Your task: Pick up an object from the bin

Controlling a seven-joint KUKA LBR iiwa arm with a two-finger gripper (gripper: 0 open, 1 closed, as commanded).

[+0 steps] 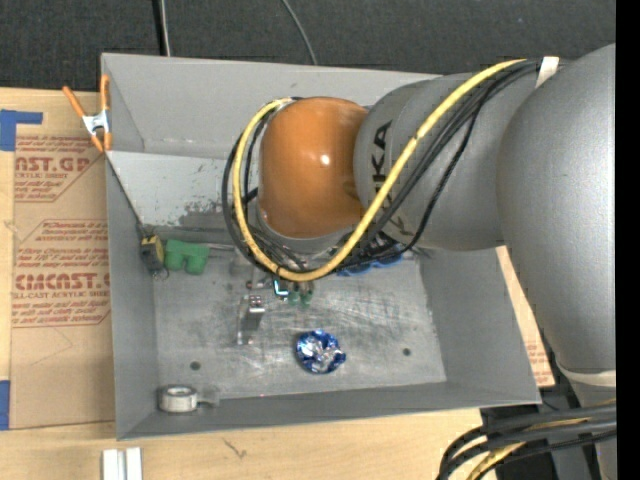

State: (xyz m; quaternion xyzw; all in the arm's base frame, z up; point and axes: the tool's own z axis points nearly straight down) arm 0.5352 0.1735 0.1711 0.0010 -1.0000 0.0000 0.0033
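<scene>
My gripper (pixel 250 316) reaches down from under the orange dome to the bin floor, left of the middle. A crumpled blue and white wrapper (pixel 318 352) lies on the floor a little to its right and nearer the front wall, apart from it. A green block (pixel 186 256) rests by the left wall, behind and left of the gripper, with a small black and yellow piece (pixel 152 252) beside it.
A small grey tape roll (pixel 178 399) sits in the front left corner. Something blue (pixel 378 259) peeks out from under the arm at the middle right. The arm and dome cover the back and right of the bin.
</scene>
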